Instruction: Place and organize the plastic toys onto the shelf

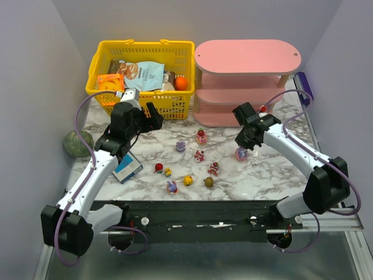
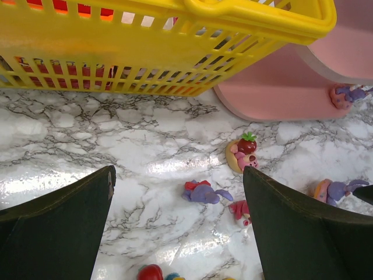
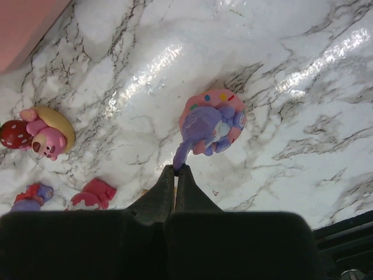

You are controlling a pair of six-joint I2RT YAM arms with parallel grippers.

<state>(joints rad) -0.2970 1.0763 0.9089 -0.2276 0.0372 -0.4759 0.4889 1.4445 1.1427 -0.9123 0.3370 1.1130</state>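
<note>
Marble-patterned worktop [image 1: 274, 172] is noted, with the plastic toys [image 1: 199, 156] scattered across the centre of the top view, below the pink shelf [image 1: 247, 55] at upper right. One purple toy [image 2: 348, 95] is seen on the shelf's lowest board, at the right edge of the left wrist view. The right pincer [image 3: 176, 170] is closed to a point, its tips at the ear of a purple bunny figurine [image 3: 210, 125] lying on the worktop; whether the ear is nipped cannot be told. The left pincer [image 2: 178, 172] is spread wide, nothing held, just below the yellow basket [image 1: 140, 45].
</note>
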